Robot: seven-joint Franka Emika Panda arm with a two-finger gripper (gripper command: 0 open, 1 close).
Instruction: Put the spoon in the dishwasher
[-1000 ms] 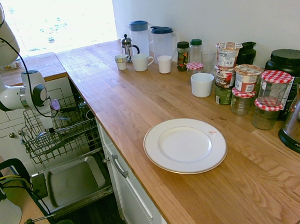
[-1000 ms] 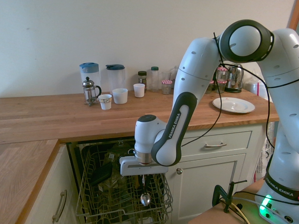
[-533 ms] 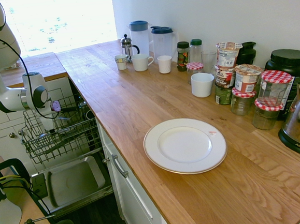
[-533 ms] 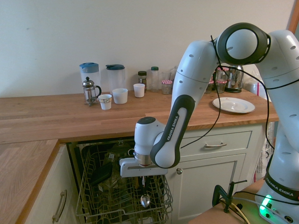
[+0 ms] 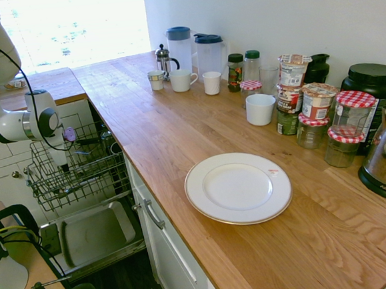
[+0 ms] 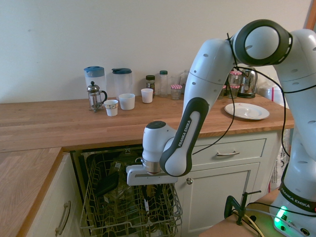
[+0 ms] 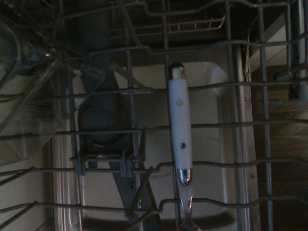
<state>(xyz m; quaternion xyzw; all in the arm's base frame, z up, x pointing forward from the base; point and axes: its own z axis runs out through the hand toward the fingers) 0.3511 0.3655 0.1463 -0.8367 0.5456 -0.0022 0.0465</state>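
The spoon (image 7: 180, 127), with a pale whitish handle and a shiny metal neck, lies across the wires of the dishwasher's dark rack (image 7: 96, 130). From the second exterior view the spoon (image 6: 146, 204) shows as a small pale sliver among the rack wires (image 6: 98, 207), just under my gripper (image 6: 148, 191). The gripper hangs straight down over the rack, its fingers slightly apart with nothing between them. In the first exterior view the gripper (image 5: 66, 161) dips into the pulled-out rack (image 5: 88, 176) above the dropped-down steel door (image 5: 93, 236).
A white plate (image 5: 238, 187) lies on the wooden counter (image 5: 179, 132). Jugs, a French press, mugs and jars line the back wall. White cabinet drawers (image 6: 227, 153) flank the dishwasher. Dark dishes and a clear container (image 7: 29, 96) sit in the rack.
The spoon hung bowl-down from the shut fingers a second ago. The fingers have parted, and the spoon has dropped and rests in the rack.
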